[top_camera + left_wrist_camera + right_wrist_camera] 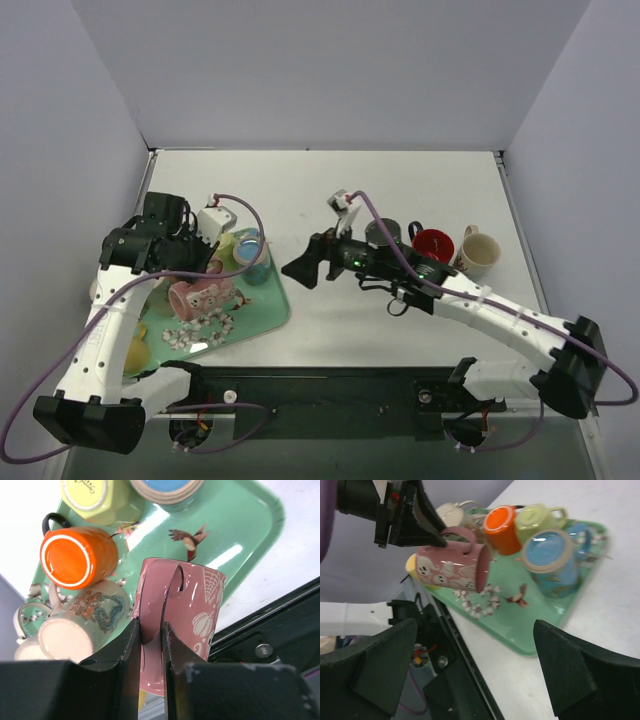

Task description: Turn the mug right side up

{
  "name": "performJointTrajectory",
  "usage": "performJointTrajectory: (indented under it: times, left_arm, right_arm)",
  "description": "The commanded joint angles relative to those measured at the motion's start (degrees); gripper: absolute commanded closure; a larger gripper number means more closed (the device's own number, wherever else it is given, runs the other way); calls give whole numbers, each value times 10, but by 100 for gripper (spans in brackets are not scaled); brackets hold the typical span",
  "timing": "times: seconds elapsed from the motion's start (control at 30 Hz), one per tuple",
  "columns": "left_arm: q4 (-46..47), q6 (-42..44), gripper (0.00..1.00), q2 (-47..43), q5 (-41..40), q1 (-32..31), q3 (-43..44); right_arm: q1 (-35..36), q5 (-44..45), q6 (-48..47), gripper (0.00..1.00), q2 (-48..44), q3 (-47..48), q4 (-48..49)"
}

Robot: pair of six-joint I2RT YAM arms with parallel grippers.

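left gripper is pinching the pink mug by its handle, sideways. right gripper is gaping wide

Blocked behind pink mug by orange mug, yellow mug, blue mug; passable over bare table beside tray.
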Motion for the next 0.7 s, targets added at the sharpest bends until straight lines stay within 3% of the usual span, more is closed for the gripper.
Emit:
performJointTrajectory:
  times: [0.0, 0.23, 0.33, 0.4, 0.47, 0.5, 0.57, 0.67]
  left_arm:
    - [12, -32, 100, -36, 75, 0, 53]
    - [13, -59, 100, -44, 182, -5, 129]
    - [27, -61, 100, -47, 201, -6, 128]
    - [35, -64, 100, -47, 213, -7, 129]
    - [50, -74, 100, -48, 221, -7, 130]
    - [54, -81, 100, -47, 222, -7, 130]
    - [72, -92, 100, -48, 221, -6, 131]
    - [88, -96, 100, -45, 208, -5, 131]
  right_arm:
    - [49, -113, 82, 5, 130, 66, 178]
    - [64, -143, 152, 3, 281, 152, 267]
    - [69, -164, 188, 6, 314, 178, 322]
    - [74, -173, 203, 16, 331, 187, 341]
    - [79, -186, 218, 38, 348, 200, 353]
    - [80, -191, 226, 63, 357, 206, 367]
    - [80, -206, 253, 99, 365, 205, 391]
    - [71, -212, 256, 100, 345, 177, 400]
